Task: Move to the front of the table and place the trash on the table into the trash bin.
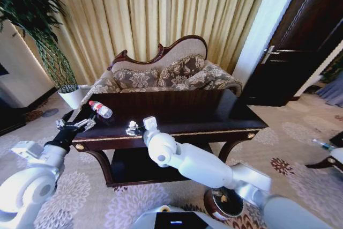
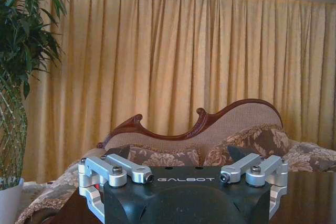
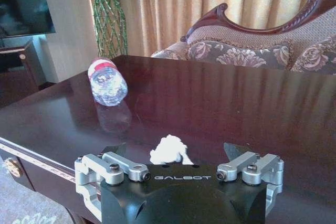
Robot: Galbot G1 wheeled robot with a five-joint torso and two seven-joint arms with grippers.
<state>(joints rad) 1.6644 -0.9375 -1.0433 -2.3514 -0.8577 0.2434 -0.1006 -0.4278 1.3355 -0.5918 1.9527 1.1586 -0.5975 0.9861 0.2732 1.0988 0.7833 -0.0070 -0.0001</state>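
table (image 1: 225,124): i am parked at its front; bottle (image 1: 101,109) and white scrap (image 3: 168,149) lie on it, nothing binned; bin (image 1: 224,203) on the floor below; right gripper (image 1: 134,128) spread wide at the scrap; left gripper (image 1: 80,125) near the bottle, released

Leaving open tabletop (image 1: 214,112) right of the bottle (image 1: 101,109), sofa (image 1: 166,76) crowding the far edge.
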